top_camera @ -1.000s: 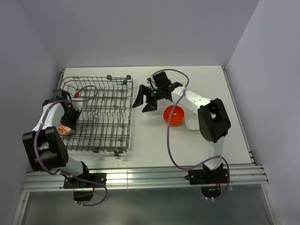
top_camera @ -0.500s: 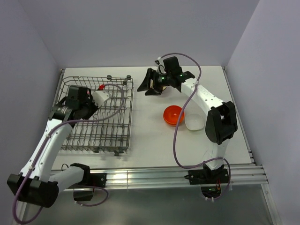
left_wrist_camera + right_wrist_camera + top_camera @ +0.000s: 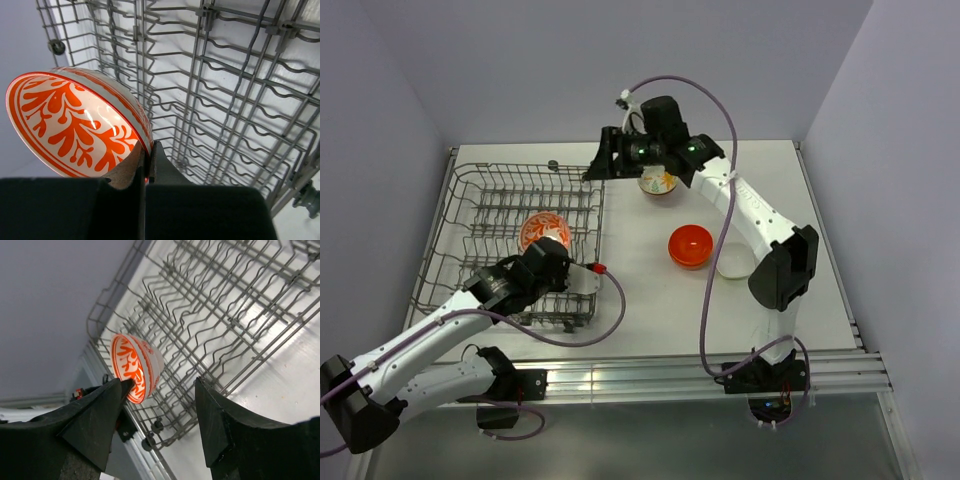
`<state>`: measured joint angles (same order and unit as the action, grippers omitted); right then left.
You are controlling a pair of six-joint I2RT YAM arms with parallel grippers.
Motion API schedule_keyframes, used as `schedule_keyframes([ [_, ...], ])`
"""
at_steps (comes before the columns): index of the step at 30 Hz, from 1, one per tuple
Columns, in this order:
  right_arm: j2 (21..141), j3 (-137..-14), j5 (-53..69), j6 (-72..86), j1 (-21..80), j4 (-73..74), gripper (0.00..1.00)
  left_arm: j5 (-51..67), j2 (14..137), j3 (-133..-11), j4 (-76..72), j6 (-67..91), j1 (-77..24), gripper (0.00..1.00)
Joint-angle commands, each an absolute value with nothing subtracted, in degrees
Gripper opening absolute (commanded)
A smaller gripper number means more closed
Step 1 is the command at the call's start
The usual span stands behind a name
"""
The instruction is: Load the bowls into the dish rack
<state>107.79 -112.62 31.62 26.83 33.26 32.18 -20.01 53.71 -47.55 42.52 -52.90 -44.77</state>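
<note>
My left gripper [image 3: 552, 250] is shut on the rim of a pale bowl with a red-orange leaf pattern [image 3: 542, 231] and holds it tilted on edge over the dish rack [image 3: 480, 205]. In the left wrist view the bowl [image 3: 75, 125] is pinched between the jaws of that gripper [image 3: 146, 161], above the rack's tines [image 3: 225, 100]. My right gripper [image 3: 604, 163] is open and empty above the rack's far right corner. Its wrist view shows the held bowl [image 3: 136, 367] and the rack [image 3: 225, 315] between the spread jaws of that gripper [image 3: 160, 410]. A glossy orange bowl [image 3: 690, 245] sits on the table.
A pale patterned bowl [image 3: 658, 182] stands on the table under the right arm, near the back. A white bowl [image 3: 732, 263] lies beside the orange one, partly hidden by the right arm. The rack's wheels [image 3: 150, 440] show at its near edge.
My left arm swung from the rack's left side to its front and now holds the patterned bowl over the rack. My right gripper moved left to the rack's far corner.
</note>
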Motion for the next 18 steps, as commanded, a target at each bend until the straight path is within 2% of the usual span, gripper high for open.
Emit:
schedule_keyframes([
  [1,108.5,-115.3,24.8,18.6,38.2,37.5,0.68,-27.8,52.2,-47.8,33.1,-58.2,-47.3,0.0],
  [12,110.0,-117.3,13.4,9.1,47.5,42.4,0.67,-28.3,52.0,-48.3,31.8,-58.0,-51.8,0.0],
  [15,111.1,-117.9,11.0,8.1,48.8,43.5,0.64,-28.2,52.3,-49.1,32.0,-57.6,-51.9,0.0],
  [18,112.1,-118.5,9.1,7.5,49.6,43.8,0.57,-27.9,52.6,-50.1,32.3,-57.1,-51.9,0.0],
])
